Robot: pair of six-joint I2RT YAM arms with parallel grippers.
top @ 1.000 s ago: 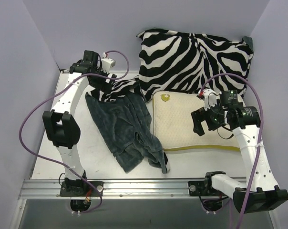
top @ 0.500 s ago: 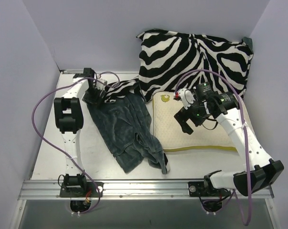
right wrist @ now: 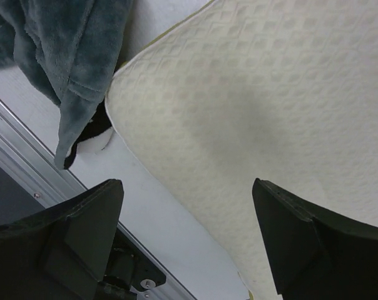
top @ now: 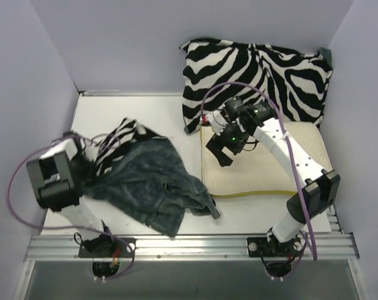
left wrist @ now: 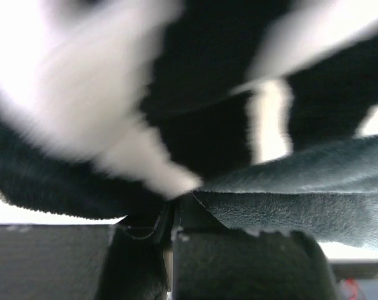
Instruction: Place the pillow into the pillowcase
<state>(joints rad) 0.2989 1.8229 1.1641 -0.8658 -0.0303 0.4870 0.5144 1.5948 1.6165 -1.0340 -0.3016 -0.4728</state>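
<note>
Left arm has swung back to the near-left and dragged the pillowcase (top: 145,181) with it, its teal end still against the pillow's front-left corner; right arm has crossed over to the pillow's left end. Left gripper (left wrist: 174,219) is fully closed on the pillowcase edge, with the seam where zebra print meets teal plush pinched right at the fingertips and the rest of the cloth draped above and beyond them. Right gripper (top: 218,152) is spread wide with nothing in it, hovering above the pillow. The quilted face sits between and beyond its fingers, and a loose teal hem hangs just outside the left finger. Zebra cushion (top: 251,75) is well behind the right fingers, untouched. Risks, as I judge them: the left pinch looks shallow, so cloth could slip out on a pull; it may hold both layers, keeping the mouth shut; the right fingers could catch that hem with the pillow corner.
</note>
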